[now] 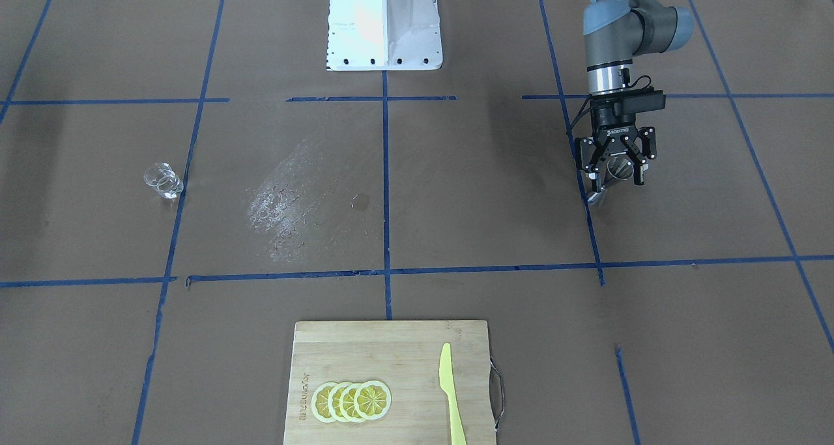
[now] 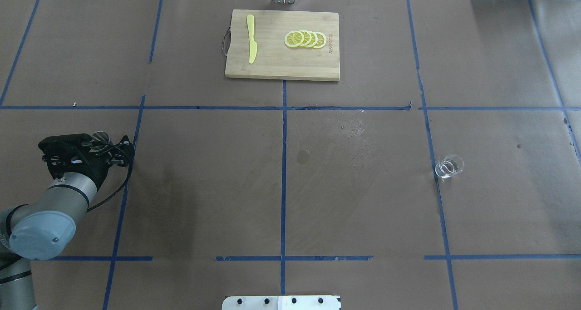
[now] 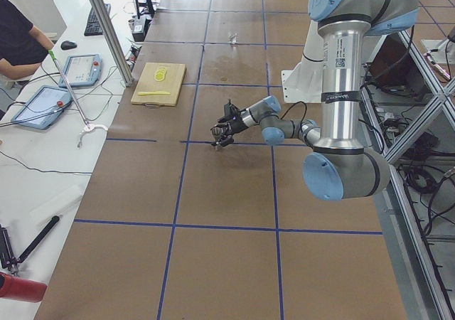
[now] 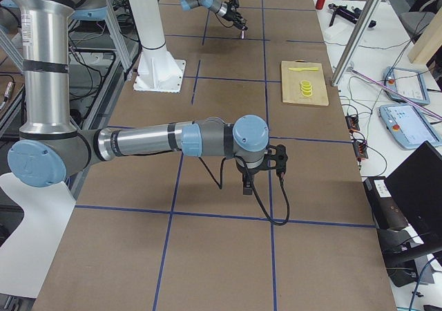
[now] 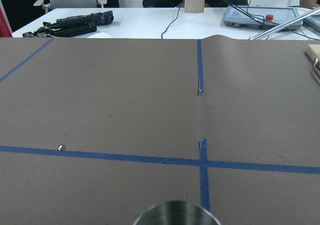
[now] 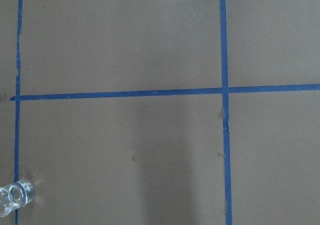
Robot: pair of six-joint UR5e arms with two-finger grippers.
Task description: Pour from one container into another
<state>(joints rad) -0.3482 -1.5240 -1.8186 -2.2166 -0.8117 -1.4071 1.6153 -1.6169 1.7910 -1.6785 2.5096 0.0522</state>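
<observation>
On the cutting board [image 2: 281, 67]: four overlapping lemon slices [image 2: 305, 39] and a yellow-green knife [image 2: 251, 44], with the board's handle on the knife side. Between the board and the robot base [image 1: 384, 21] is a wet patch [image 1: 283, 200] on the brown table [image 2: 204, 187], offset to the robot's right of the board. A small dark spot [image 2: 302, 156] sits just beside the centre tape line [image 2: 283, 187]. Both lie in the stretch between the two task items.

Jigger [image 1: 619, 169]: to the robot's left of the board and nearer the robot, well apart from the board. The left gripper [image 1: 616, 174] is clamped on it, one finger on each side, angled down low over the table.

Glass cup [image 2: 449, 166]: to the robot's right of the board and nearer the robot, just beside a blue tape line. It's on the opposite side of the board from the left gripper, well apart from it. It looks upright, showing two rings, but the clear walls make that hard to confirm.

Right gripper [image 4: 246, 189]: it shows only in the right side view, pointing down over the table. Can't tell whether it's open or closed. Its wrist camera catches the cup in the bottom-left corner, cut off by the frame edge.

The left wrist view gets only the jigger's rim at the bottom edge. Can't tell whether the jigger's foot touches the table, or what either vessel holds.
</observation>
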